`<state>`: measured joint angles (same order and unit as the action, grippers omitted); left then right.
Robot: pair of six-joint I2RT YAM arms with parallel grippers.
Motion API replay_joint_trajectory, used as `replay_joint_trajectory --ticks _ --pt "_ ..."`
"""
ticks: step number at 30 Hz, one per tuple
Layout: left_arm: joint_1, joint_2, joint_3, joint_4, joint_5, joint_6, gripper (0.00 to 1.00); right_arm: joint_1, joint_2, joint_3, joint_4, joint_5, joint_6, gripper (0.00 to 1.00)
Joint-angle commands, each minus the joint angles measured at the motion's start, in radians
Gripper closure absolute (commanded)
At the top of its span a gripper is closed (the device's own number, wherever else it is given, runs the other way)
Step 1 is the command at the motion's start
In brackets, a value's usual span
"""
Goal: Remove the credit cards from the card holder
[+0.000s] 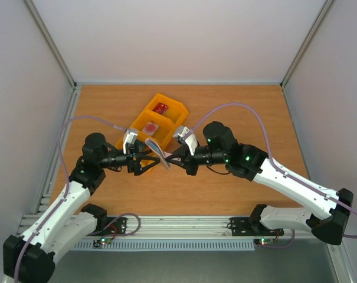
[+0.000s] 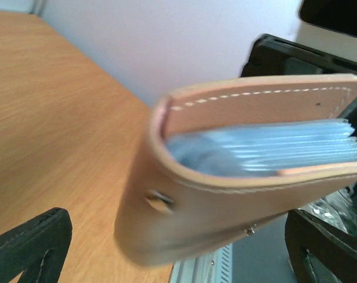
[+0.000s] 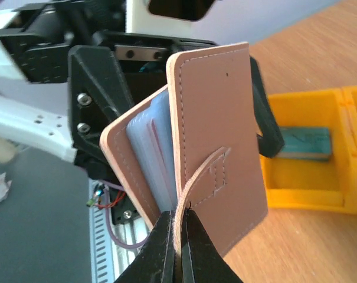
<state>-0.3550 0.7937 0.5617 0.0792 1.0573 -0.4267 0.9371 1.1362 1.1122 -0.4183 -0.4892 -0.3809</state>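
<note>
Right gripper (image 3: 178, 221) pinches card holder (image 3: 219, 135), blocking yellow tray (image 3: 308, 197) with seemingly teal card (image 3: 305, 144).

Wood-grain table (image 1: 237, 194), orange-brown, matte finish. Plain white walls (image 1: 178, 35) close it in at the back and both sides, with metal posts (image 1: 48, 41) at the corners. Light even and diffuse; slotted aluminium rail (image 1: 184, 227) along the near edge.

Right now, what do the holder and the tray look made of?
Holder: leather or faux leather, matte tan, judging by the stitched seam along the edge and the soft rounded fold. Its inner sleeves: thin, pale blue, probably plastic film. Tray: rigid yellow plastic with a dull sheen and moulded walls.
</note>
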Motion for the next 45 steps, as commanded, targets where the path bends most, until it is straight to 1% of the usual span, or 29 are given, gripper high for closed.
replay_joint_trajectory --ticks 1,4,7,10,13,14,16,18,20,22,24,25,27,30,32,33,35,37,38,40,41,43,44,45 --pt "-0.005 0.004 -0.038 0.055 -0.13 -0.02 0.01 0.003 -0.006 -0.013 0.038 0.181 0.19 0.99" --pt "-0.004 -0.003 -0.053 0.055 -0.139 0.013 0.0 0.002 0.004 0.008 0.016 0.237 0.264 0.99" --pt "-0.004 -0.006 -0.055 0.084 -0.137 0.074 0.01 0.002 0.016 0.02 0.041 0.205 0.3 0.99" --pt "-0.004 -0.004 -0.058 0.111 -0.12 0.109 0.01 0.002 0.034 0.044 0.048 0.149 0.294 0.99" --pt "-0.004 -0.005 -0.065 0.127 -0.109 0.088 0.01 0.002 0.04 0.065 0.046 0.095 0.252 0.99" --pt "-0.005 -0.008 -0.068 0.124 -0.109 0.085 0.02 0.001 0.038 0.067 0.044 0.086 0.232 0.99" --pt "-0.004 -0.017 -0.077 0.112 -0.115 0.088 0.09 -0.003 0.035 0.08 0.026 0.066 0.204 0.99" --pt "-0.005 -0.023 -0.085 0.102 -0.115 0.089 0.17 -0.013 0.036 0.101 0.002 0.011 0.178 0.99" --pt "-0.004 -0.028 -0.087 0.108 -0.104 0.09 0.25 -0.021 0.035 0.125 -0.018 -0.082 0.13 0.99" --pt "-0.004 -0.033 -0.083 0.13 -0.083 0.087 0.36 -0.021 0.024 0.139 -0.026 -0.181 0.068 0.99" --pt "-0.004 -0.036 -0.075 0.174 -0.057 0.069 0.49 -0.021 0.02 0.147 -0.034 -0.229 0.035 0.99" --pt "-0.005 -0.036 -0.071 0.206 -0.042 0.038 0.56 -0.021 0.026 0.154 -0.04 -0.241 0.024 0.99" --pt "-0.005 -0.037 -0.062 0.252 -0.005 -0.011 0.65 -0.021 0.044 0.166 -0.052 -0.25 0.017 0.99" --pt "-0.006 -0.047 -0.045 0.263 0.041 -0.06 0.83 -0.026 0.041 0.161 -0.061 -0.211 0.001 0.99" --pt "-0.006 -0.057 -0.042 0.264 0.088 -0.082 0.96 -0.064 0.013 0.124 -0.047 -0.198 0.007 0.99" --pt "-0.006 -0.062 -0.044 0.264 0.103 -0.09 0.99 -0.099 -0.003 0.103 -0.028 -0.206 0.024 0.99" --pt "-0.005 -0.072 -0.046 0.243 0.11 -0.103 1.0 -0.161 -0.028 0.071 -0.001 -0.228 0.055 0.99" --pt "-0.006 -0.081 -0.046 0.187 0.082 -0.089 1.0 -0.182 -0.035 0.061 -0.015 -0.206 0.049 0.99" --pt "-0.005 -0.088 -0.034 0.125 0.05 -0.067 1.0 -0.184 -0.034 0.062 -0.044 -0.163 0.036 0.99" --pt "-0.006 -0.095 0.0 -0.076 -0.044 0.025 1.0 -0.185 -0.025 0.069 -0.105 -0.066 0.009 0.98" --pt "-0.006 -0.097 0.016 -0.158 -0.091 0.079 1.0 -0.184 -0.02 0.07 -0.135 -0.009 -0.008 0.91" --pt "-0.006 -0.099 0.044 -0.284 -0.21 0.174 1.0 -0.185 -0.006 0.073 -0.183 0.101 -0.022 0.6" --pt "-0.006 -0.097 0.057 -0.337 -0.266 0.203 1.0 -0.183 0.001 0.076 -0.194 0.13 -0.023 0.46" --pt "-0.006 -0.092 0.068 -0.382 -0.325 0.234 1.0 -0.177 0.011 0.08 -0.196 0.149 -0.017 0.35"
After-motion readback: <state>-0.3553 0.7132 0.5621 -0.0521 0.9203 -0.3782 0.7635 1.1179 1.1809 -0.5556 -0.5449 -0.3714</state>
